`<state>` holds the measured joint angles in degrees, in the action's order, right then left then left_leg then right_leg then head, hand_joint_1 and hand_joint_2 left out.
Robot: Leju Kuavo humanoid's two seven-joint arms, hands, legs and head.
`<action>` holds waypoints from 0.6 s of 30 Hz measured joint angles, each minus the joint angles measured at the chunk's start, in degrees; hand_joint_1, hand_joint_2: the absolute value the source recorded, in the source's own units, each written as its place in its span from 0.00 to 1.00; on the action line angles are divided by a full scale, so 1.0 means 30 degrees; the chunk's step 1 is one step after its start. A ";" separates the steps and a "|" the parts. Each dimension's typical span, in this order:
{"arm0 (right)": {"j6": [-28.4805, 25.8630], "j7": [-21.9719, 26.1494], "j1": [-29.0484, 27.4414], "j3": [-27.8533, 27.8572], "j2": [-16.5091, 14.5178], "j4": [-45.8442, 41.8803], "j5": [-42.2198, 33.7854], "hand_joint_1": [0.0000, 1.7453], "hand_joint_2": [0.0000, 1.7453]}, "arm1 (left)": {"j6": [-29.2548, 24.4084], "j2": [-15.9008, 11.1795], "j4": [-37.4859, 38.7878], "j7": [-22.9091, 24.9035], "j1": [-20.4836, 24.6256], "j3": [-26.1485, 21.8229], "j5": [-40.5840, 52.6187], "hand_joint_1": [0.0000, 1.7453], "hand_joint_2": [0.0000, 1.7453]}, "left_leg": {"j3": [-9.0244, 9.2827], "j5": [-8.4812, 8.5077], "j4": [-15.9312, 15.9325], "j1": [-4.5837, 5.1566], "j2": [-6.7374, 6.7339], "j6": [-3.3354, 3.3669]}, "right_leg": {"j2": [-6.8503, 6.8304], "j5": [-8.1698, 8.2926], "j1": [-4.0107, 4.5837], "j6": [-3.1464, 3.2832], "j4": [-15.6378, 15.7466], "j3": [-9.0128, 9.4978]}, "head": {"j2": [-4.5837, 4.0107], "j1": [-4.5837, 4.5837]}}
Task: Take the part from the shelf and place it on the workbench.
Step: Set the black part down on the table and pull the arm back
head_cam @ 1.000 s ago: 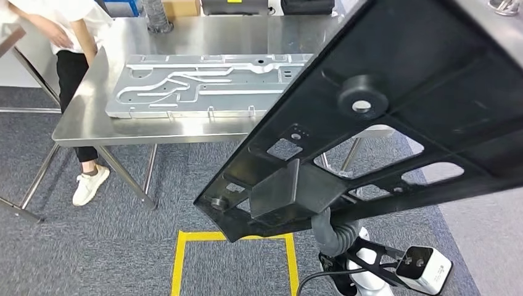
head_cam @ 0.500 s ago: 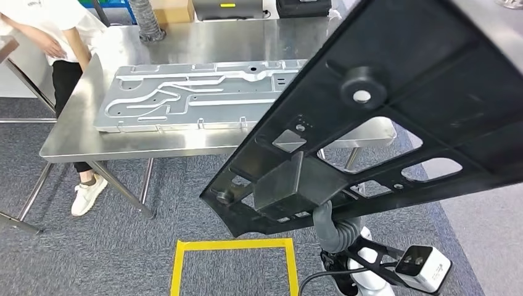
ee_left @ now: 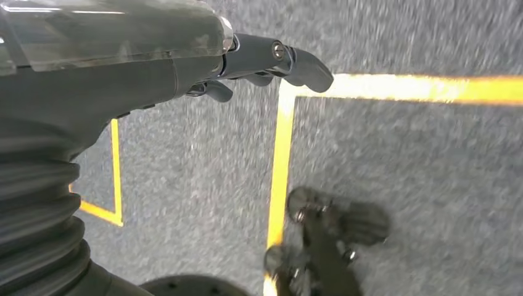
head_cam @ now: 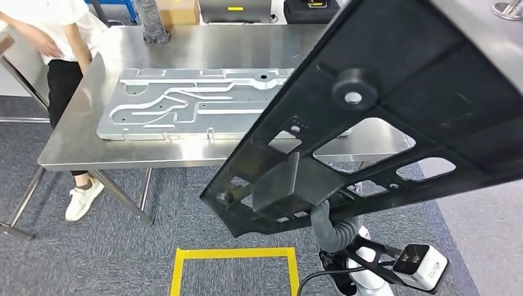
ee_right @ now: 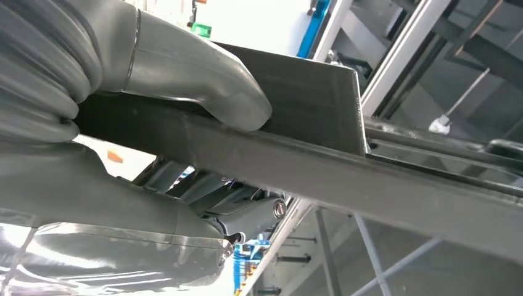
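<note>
Gripping black part (head_cam: 395,117) edge in our right hand (ee_right: 154,123), thumb clamped on top, part tilted in front of workbench (head_cam: 74,154) near edge; our left hand (ee_left: 247,58) empty, fingers loosely extended over carpet.

A grey plate (head_cam: 191,102) covers the workbench (head_cam: 80,148) centre, its edges bare

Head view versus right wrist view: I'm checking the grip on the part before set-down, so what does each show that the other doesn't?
The head view alone shows the steel workbench ahead, the silver machined plate lying on it, a person at its far left corner, and yellow floor tape. The right wrist view alone shows the right hand's fingers behind the part. Both show the black part, carried off the table.
</note>
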<state>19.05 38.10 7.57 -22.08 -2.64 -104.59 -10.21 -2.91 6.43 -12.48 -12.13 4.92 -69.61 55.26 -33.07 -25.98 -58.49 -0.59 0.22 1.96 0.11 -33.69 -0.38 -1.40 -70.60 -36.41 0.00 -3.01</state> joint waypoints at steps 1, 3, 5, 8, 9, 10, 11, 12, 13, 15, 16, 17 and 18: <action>0.0002 0.0000 -0.0019 0.0000 0.0000 0.0000 -0.0006 1.00 1.00 | 0.0000 -0.0002 0.0002 -0.0005 0.0007 -0.0004 -0.0004 0.00 1.00 | 0.0097 -0.0106 0.0000 0.0013 0.0012 0.0020 | -0.0001 -0.0376 -0.0003 -0.0032 -0.0960 -0.0748 | 0.0000 -0.0002; 0.0002 0.0000 -0.0051 -0.0004 0.0000 0.0000 -0.0016 1.00 1.00 | 0.0007 0.0000 0.0004 -0.0007 -0.0018 -0.0013 -0.0029 0.00 1.00 | 0.0427 -0.0382 -0.0001 0.0034 0.0047 0.0010 | -0.0002 -0.0129 0.0004 -0.0002 -0.1085 -0.1411 | 0.0000 -0.0002; 0.0011 -0.0002 -0.0043 -0.0007 0.0000 -0.0024 -0.0051 1.00 1.00 | 0.0018 0.0014 0.0005 -0.0009 -0.0040 -0.0027 -0.0092 0.00 1.00 | 0.0835 -0.0706 0.0020 0.0043 0.0077 -0.0051 | -0.0008 0.1603 0.0083 0.0230 0.1182 -0.0885 | 0.0000 0.0002; 0.0042 -0.0011 -0.0044 -0.0011 0.0000 -0.0080 -0.0118 1.00 1.00 | -0.0025 0.0093 0.0013 -0.0016 -0.0018 -0.0124 -0.0275 0.00 1.00 | 0.1219 -0.1112 0.0068 0.0098 0.0122 -0.0300 | 0.0019 0.3142 0.0287 0.0560 0.3756 -0.0176 | 0.0000 0.0005; 0.0044 -0.0013 -0.0052 -0.0015 0.0000 -0.0108 -0.0133 1.00 1.00 | -0.0060 0.0104 0.0014 -0.0024 -0.0010 -0.0162 -0.0330 0.00 1.00 | 0.1343 -0.1136 0.0056 0.0132 0.0130 -0.0421 | 0.0039 0.3075 0.0291 0.0599 0.3894 -0.0126 | 0.0000 0.0004; 0.0031 -0.0015 -0.0066 -0.0018 -0.0002 -0.0157 -0.0133 1.00 1.00 | -0.0102 0.0089 0.0013 -0.0036 0.0001 -0.0206 -0.0379 0.00 1.00 | 0.1419 -0.1158 0.0054 0.0147 0.0129 -0.0538 | 0.0050 0.3090 0.0252 0.0656 0.4009 0.0016 | 0.0000 0.0002; 0.0009 -0.0016 -0.0077 -0.0011 -0.0004 -0.0222 -0.0122 1.00 1.00 | -0.0140 0.0058 0.0011 -0.0049 0.0004 -0.0253 -0.0415 0.00 1.00 | 0.1492 -0.1201 -0.0078 0.0146 0.0109 -0.0640 | 0.0045 0.3131 0.0202 0.0741 0.4136 0.0213 | 0.0000 0.0002; -0.0027 -0.0018 -0.0081 -0.0002 -0.0009 -0.0289 -0.0086 1.00 1.00 | -0.0193 0.0029 0.0009 -0.0060 0.0013 -0.0313 -0.0431 0.00 1.00 | 0.1410 -0.1291 -0.0472 0.0144 0.0092 -0.0749 | 0.0035 0.3072 0.0143 0.0837 0.4233 0.0424 | 0.0000 -0.0002; -0.0073 -0.0022 -0.0099 0.0007 -0.0016 -0.0364 -0.0029 1.00 1.00 | -0.0258 0.0002 0.0007 -0.0064 0.0029 -0.0381 -0.0446 0.00 1.00 | 0.1080 -0.1550 -0.1159 0.0120 0.0075 -0.0846 | 0.0020 0.2998 0.0101 0.0917 0.4298 0.0628 | 0.0000 -0.0002; -0.0204 -0.0027 -0.0206 0.0015 -0.0027 -0.0499 0.0082 1.00 1.00 | -0.0410 -0.0049 0.0007 -0.0035 0.0014 -0.0483 -0.0457 0.00 1.00 | -0.0265 -0.2477 -0.3400 0.0049 0.0054 -0.1046 | -0.0002 0.2771 0.0075 0.1032 0.4337 0.0893 | 0.0000 -0.0002; -0.0281 -0.0029 -0.0304 0.0016 -0.0027 -0.0547 0.0117 1.00 1.00 | -0.0479 -0.0086 0.0007 -0.0004 -0.0022 -0.0516 -0.0457 0.00 1.00 | -0.1006 -0.2938 -0.4434 0.0011 0.0053 -0.1120 | 0.0008 0.2639 0.0072 0.1040 0.4336 0.1018 | 0.0000 -0.0002; -0.0352 -0.0027 -0.0416 0.0024 -0.0025 -0.0579 0.0140 1.00 1.00 | -0.0549 -0.0142 0.0007 0.0035 -0.0073 -0.0545 -0.0459 0.00 1.00 | -0.1557 -0.3158 -0.5007 -0.0026 0.0052 -0.1193 | 0.0029 0.2492 0.0066 0.1033 0.4335 0.1175 | 0.0000 -0.0002; -0.0415 -0.0026 -0.0520 0.0036 -0.0024 -0.0608 0.0175 1.00 1.00 | -0.0609 -0.0212 0.0007 0.0069 -0.0117 -0.0572 -0.0459 0.00 1.00 | -0.1796 -0.2973 -0.4923 -0.0057 0.0049 -0.1226 | 0.0052 0.2339 0.0051 0.1006 0.4333 0.1366 | 0.0000 -0.0002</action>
<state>17.81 38.02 6.01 -21.97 -2.72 -106.41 -9.68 -4.73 5.80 -12.46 -11.92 4.57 -71.33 53.89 -38.45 -34.90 -73.26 -0.76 0.37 -1.72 0.27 -26.68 -0.22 1.62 -57.60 -32.31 0.00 -3.02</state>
